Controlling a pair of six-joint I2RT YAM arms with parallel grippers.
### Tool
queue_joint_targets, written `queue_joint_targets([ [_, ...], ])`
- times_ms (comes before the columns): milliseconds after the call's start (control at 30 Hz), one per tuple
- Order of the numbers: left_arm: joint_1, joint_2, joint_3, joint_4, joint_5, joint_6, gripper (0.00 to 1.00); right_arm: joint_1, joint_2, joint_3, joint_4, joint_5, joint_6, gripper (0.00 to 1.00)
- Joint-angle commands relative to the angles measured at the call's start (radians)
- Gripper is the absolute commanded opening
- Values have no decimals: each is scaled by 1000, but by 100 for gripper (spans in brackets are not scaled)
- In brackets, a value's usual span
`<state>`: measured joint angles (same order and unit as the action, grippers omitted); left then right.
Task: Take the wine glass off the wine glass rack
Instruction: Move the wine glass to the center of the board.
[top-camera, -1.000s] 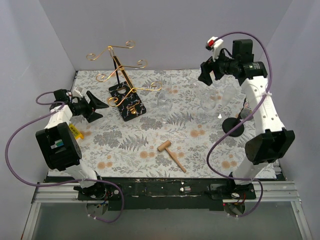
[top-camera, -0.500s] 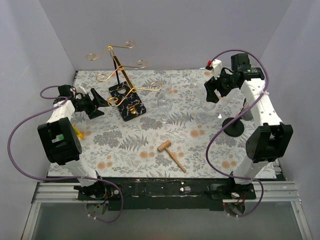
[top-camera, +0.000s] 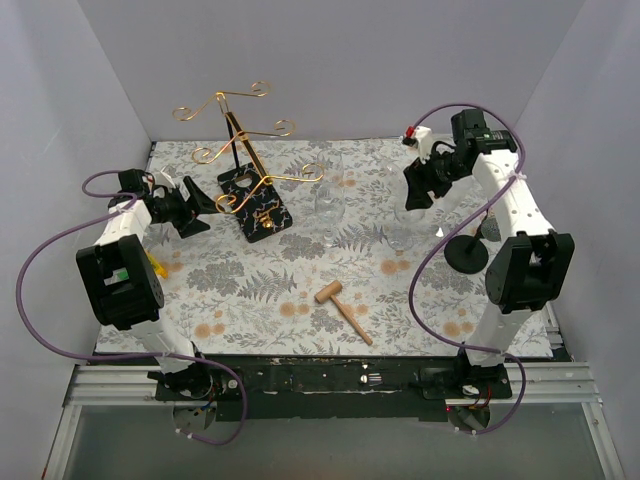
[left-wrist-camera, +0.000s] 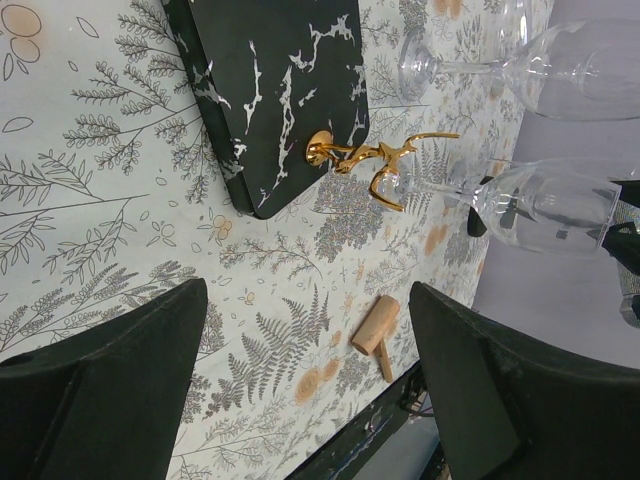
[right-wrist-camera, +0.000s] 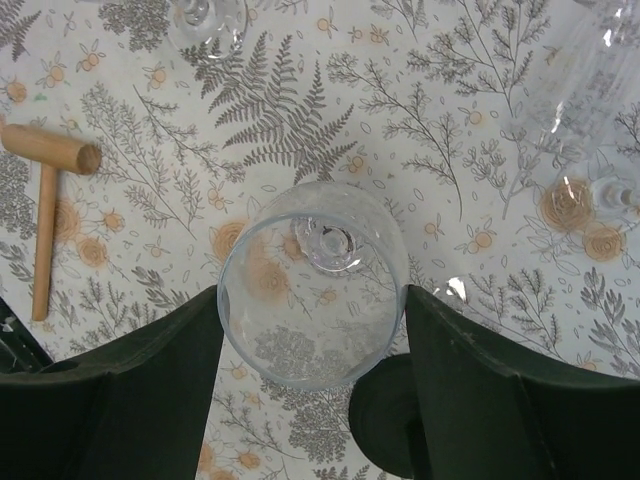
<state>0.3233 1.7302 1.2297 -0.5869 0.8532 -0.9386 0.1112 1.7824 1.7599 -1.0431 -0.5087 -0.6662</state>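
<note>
The wine glass rack (top-camera: 245, 150) stands at the back left, its gold scroll arms on a post over a black base (left-wrist-camera: 270, 90). No glass hangs on the arms I can see. My right gripper (top-camera: 415, 192) is shut on the bowl of a clear wine glass (right-wrist-camera: 312, 285), which is upright. Both fingers press its sides, low over the mat right of centre. My left gripper (left-wrist-camera: 310, 380) is open and empty, just left of the rack's base (top-camera: 252, 205).
A second glass (top-camera: 330, 205) stands right of the rack, and a third (right-wrist-camera: 590, 110) stands beside the held one. A wooden mallet (top-camera: 342, 305) lies at front centre. A black round stand (top-camera: 466, 251) is at the right. A yellow object (top-camera: 150, 262) lies by the left arm.
My right gripper has come down and closed on the wine glass. My left gripper moved slightly toward the rack's base, then stayed still.
</note>
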Motion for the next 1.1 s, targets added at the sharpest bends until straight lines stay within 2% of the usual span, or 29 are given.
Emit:
queue_joint_targets([
  [0,-3,-23,8,7,6,9,82,50,28,69,-20,-106,22,72],
  [333,-3,-49,-15,9,14,-3,82,257,45,55,20,-145,30,69],
  [567,-3,-70,-48,15,32,-17,82,352,32,24,18,-149,-16,69],
  [733,-3,-78,-68,22,46,-26,82,392,17,-33,43,-125,-39,75],
  [833,-3,-80,-75,24,50,-29,82,404,15,-42,43,-120,-41,85],
  [1067,-3,-84,-78,33,53,-34,82,407,2,-36,41,-103,-39,89],
])
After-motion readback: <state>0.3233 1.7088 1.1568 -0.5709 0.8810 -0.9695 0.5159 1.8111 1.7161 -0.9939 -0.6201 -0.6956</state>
